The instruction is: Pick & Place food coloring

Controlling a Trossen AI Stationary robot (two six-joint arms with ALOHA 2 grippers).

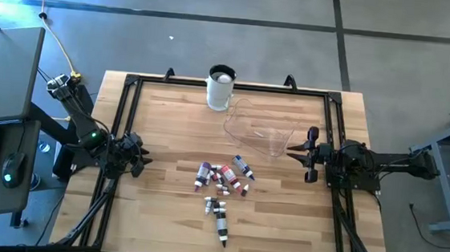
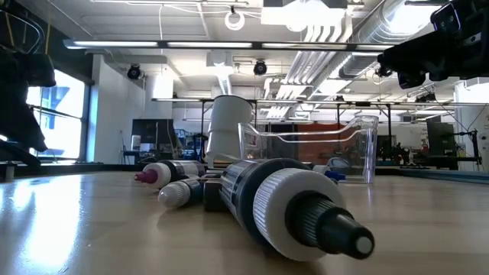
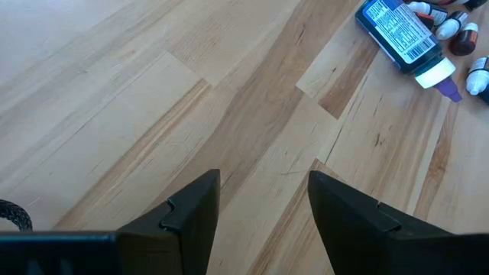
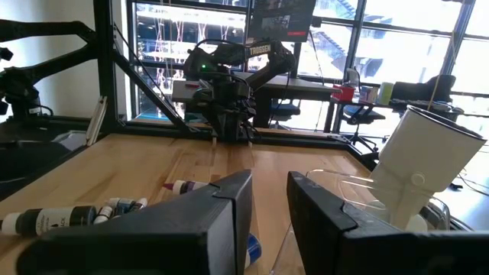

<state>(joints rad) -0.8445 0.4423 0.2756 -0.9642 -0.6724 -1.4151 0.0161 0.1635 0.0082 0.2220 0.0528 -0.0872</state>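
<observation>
Several tiny food coloring bottles (image 1: 222, 178) with white caps lie on their sides in the middle of the wooden table. A few more lie nearer the front edge (image 1: 220, 214), and one fills the low view's foreground (image 2: 294, 206). My left gripper (image 1: 144, 157) is open and empty over bare wood to the left of the bottles. Its wrist view (image 3: 263, 202) shows a blue-labelled bottle (image 3: 401, 34) ahead of it. My right gripper (image 1: 294, 152) is open by a narrow gap and empty (image 4: 270, 202). It is raised above the table, just right of the clear bowl (image 1: 261, 129).
A tall white cup (image 1: 220, 88) stands at the far edge, just left of the clear bowl, which also shows in the low view (image 2: 321, 149). A black frame (image 1: 125, 118) borders the table. There is bare wood on the left and along the near right.
</observation>
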